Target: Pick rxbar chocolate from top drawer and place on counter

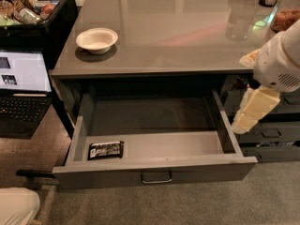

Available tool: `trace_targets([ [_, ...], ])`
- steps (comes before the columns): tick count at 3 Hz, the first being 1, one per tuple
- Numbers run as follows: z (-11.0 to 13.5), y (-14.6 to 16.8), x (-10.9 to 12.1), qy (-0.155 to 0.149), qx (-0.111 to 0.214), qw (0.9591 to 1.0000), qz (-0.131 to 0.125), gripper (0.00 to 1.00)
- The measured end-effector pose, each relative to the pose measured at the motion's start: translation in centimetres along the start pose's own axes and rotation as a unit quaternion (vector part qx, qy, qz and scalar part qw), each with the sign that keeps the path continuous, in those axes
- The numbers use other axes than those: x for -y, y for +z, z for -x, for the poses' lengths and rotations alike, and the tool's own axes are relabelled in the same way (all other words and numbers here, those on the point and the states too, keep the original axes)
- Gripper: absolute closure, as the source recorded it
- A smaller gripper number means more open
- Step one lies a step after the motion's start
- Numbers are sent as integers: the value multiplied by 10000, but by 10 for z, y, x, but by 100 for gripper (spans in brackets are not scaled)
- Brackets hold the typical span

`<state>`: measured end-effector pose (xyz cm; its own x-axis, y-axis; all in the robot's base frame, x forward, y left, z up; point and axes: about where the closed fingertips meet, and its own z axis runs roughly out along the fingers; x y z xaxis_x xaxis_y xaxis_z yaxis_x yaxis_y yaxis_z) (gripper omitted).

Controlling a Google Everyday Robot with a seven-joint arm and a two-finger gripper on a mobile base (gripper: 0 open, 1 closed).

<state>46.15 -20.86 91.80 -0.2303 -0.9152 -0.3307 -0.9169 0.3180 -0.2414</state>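
The top drawer (154, 168) stands pulled open below the counter (178, 27), its silver bar handle on the front. The rxbar chocolate (106, 150), a black wrapper with white lettering, lies flat in the drawer's front left corner. My gripper (255, 110) hangs from the white arm at the right, beside and just above the drawer's right wall, far from the bar. It holds nothing that I can see.
A white bowl (96, 40) sits on the counter's left. Clear cups and containers (241, 13) stand at its back right. A bin of mixed snacks (23, 8) and an open laptop (21, 86) are at the left. Narrower drawers (272, 135) lie behind my arm.
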Motion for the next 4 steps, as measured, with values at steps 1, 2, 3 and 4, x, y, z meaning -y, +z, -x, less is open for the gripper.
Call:
trace_targets([
  [1,3,71,-5,189,713,9971,187,0],
  [2,29,141,-9,310,1539,9870,356,0],
  [3,38,147,8,374,1723,9843,60,0],
  [4,38,147,8,374,1724,9843,60,0],
])
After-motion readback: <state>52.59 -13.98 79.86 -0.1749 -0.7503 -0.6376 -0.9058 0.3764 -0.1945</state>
